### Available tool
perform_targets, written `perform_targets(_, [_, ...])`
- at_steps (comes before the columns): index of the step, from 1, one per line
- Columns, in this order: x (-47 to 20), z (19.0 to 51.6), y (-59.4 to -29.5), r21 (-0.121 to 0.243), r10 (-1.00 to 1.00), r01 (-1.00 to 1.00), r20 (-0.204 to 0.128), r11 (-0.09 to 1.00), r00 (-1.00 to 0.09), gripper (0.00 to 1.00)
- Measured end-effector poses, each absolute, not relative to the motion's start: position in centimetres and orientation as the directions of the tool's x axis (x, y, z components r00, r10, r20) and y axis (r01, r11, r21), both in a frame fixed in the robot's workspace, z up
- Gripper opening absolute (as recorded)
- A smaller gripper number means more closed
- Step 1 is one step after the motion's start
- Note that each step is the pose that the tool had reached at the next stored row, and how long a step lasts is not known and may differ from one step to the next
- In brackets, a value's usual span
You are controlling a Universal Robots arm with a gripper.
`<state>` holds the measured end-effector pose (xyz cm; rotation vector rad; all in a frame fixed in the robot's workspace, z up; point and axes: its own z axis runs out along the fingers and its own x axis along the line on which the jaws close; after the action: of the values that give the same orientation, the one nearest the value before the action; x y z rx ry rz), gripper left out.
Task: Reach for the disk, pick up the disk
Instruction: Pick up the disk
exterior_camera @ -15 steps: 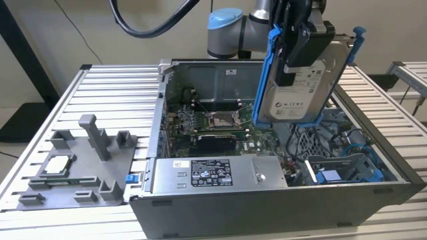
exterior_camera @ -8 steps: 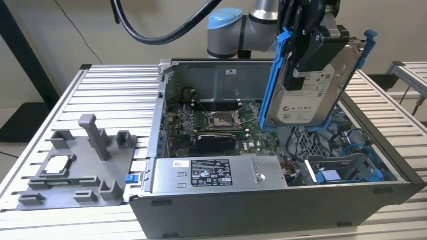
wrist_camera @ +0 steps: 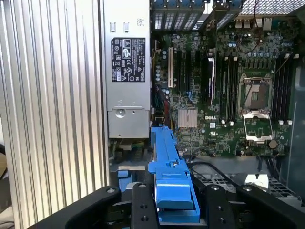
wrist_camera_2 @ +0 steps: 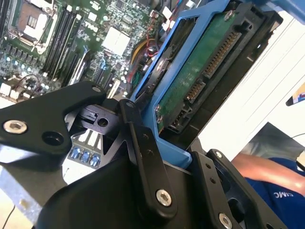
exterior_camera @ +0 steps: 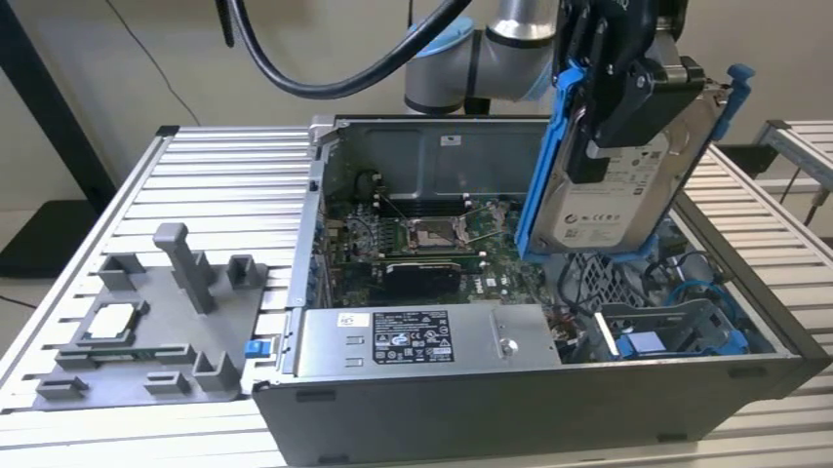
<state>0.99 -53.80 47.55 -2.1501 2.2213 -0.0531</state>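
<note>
Above the open case: the rectangular silver metal disk (exterior_camera: 622, 200) with its white printed label and blue plastic rails hangs upright, lifted clear of the grey desktop computer chassis (exterior_camera: 521, 409).
Grip: the black gripper (exterior_camera: 625, 117) is clenched on the disk, one finger (exterior_camera: 612, 122) pressed across the labelled face; in the second wrist view the disk's green circuit-board underside (wrist_camera_2: 200, 71) sits between the black linkages.
Position: the disk is near the chassis side at the exterior view's right, over the blue drive cage (exterior_camera: 670, 336), apart from the green motherboard (exterior_camera: 416, 239) below it.
Rails: in the first wrist view a blue rail (wrist_camera: 169, 167) runs out from between the black finger brackets.
Progress: pickup looks accomplished, judging by the clearance under the disk.
Handling advice: keep the disk upright and steady; the hold is high on the body, so any swing could loosen it.
Risk: loose cables (exterior_camera: 696, 278) lie beneath and could snag a rail.
Surroundings: grey plastic fixture tray (exterior_camera: 143, 331) rests on the slatted aluminium table (exterior_camera: 195, 185), well apart from the work.
</note>
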Motion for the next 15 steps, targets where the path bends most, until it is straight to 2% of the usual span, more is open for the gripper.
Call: perform_targets(15, [2.8, 47.3, -55.4, -0.059, -0.999, -0.998, -0.012, 0.033, -0.032, 0.00])
